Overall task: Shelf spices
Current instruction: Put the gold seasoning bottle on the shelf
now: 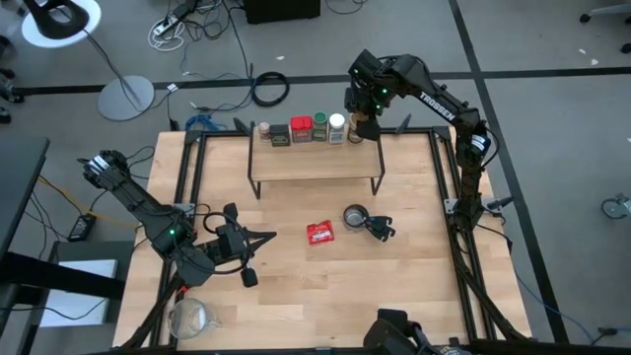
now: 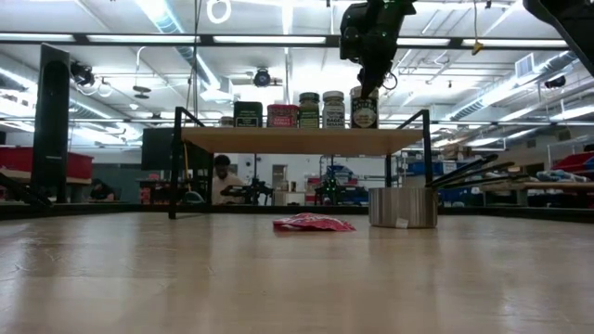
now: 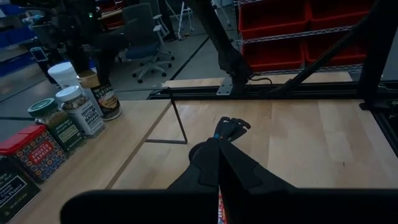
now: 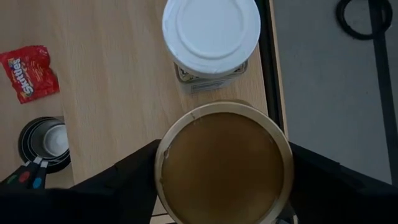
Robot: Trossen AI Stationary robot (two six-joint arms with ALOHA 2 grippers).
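Note:
The shelf [image 1: 315, 163] stands at the table's far middle. Along its far edge stand the dark square tin [image 1: 280, 136], the red tin [image 1: 301, 129], the green jar [image 1: 319, 125] and the white-capped jar [image 1: 337, 126], each on its base. My right gripper [image 1: 365, 116] comes down on the tan-lidded jar [image 4: 224, 165], which stands at the row's right end, next to the white-capped jar [image 4: 211, 34]. My left gripper [image 1: 266, 237] is shut and empty, high over the table's near left, well short of the shelf. My right gripper has its two fingers [image 4: 127, 183] on opposite sides of the tan lid's rim [image 4: 163, 168], pinching the jar at its top. The fingers come from above, pointing down. The jar stands upright with its base on the shelf's plank [image 2: 364, 128].
A flat red packet [image 1: 319, 233] and a round metal cup [image 1: 355, 216] with a black handle lie on the table in front of the shelf. A black frame [image 1: 463, 247] borders the table. A clear object [image 1: 192, 318] lies at the near left corner.

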